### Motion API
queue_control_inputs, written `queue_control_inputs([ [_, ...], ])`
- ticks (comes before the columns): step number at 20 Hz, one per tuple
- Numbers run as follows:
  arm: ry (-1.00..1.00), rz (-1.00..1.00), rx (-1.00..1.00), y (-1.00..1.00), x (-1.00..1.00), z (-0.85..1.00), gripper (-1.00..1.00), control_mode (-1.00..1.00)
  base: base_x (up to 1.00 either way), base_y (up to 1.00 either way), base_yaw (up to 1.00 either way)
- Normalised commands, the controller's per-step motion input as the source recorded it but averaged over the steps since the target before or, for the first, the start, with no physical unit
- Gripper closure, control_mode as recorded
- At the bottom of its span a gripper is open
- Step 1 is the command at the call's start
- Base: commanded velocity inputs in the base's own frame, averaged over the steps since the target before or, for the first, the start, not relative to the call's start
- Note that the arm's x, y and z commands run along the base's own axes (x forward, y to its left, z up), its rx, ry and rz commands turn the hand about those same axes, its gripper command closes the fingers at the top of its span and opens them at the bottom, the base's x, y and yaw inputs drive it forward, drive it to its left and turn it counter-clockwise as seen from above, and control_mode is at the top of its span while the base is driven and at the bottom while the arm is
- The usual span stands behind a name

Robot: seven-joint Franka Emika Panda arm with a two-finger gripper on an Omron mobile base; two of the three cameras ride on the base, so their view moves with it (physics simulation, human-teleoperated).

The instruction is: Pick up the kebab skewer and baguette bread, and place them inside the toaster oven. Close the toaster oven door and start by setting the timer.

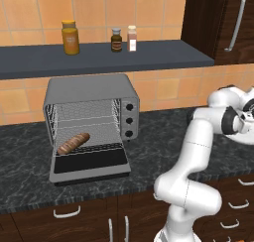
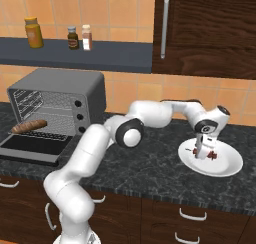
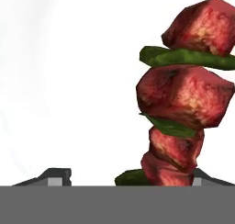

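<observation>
End effector (image 2: 205, 154) down over kebab skewer (image 3: 183, 99), seemingly straddling it.

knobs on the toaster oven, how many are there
3, in a column down the right of the toaster oven front: top knob, middle knob, bottom knob. None looks hidden.

Toaster oven (image 1: 89, 94) — matt grey metal casing, wire racks, black knobs. Toaster oven door (image 1: 90, 162) — dark glass in a grey metal frame. Baguette bread (image 1: 73, 143): golden-brown, dull crust. Kebab skewer (image 3: 183, 94): rough, seared red meat with smooth green pepper. Plate (image 2: 227, 168): white, smooth, glossy. Counter (image 2: 150, 173): dark speckled stone. Cabinets (image 2: 210, 28): dark wood, metal handles. Wall tiles (image 1: 163, 87): orange, smooth.
</observation>
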Motion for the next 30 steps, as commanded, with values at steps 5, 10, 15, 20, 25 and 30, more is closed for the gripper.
queue_control_inputs([
  [5,0.12,0.00,0.02,0.07,-0.36,-0.49,1.00,-1.00,0.00,0.00,0.00],
  [10,0.01,0.00,0.02,0.37,-0.70,-0.33,1.00,-1.00,0.00,0.00,0.00],
  [15,-0.01,0.00,0.04,0.39,-0.40,0.38,1.00,-1.00,0.00,0.00,0.00],
  [20,-0.01,0.19,0.01,0.89,-0.89,0.50,1.00,-1.00,0.00,0.00,0.00],
  [25,0.01,0.34,-0.01,1.00,-0.71,0.61,1.00,-1.00,0.00,0.00,0.00],
  [30,-0.02,0.32,-0.08,1.00,-0.73,0.36,1.00,-1.00,0.00,0.00,0.00],
])
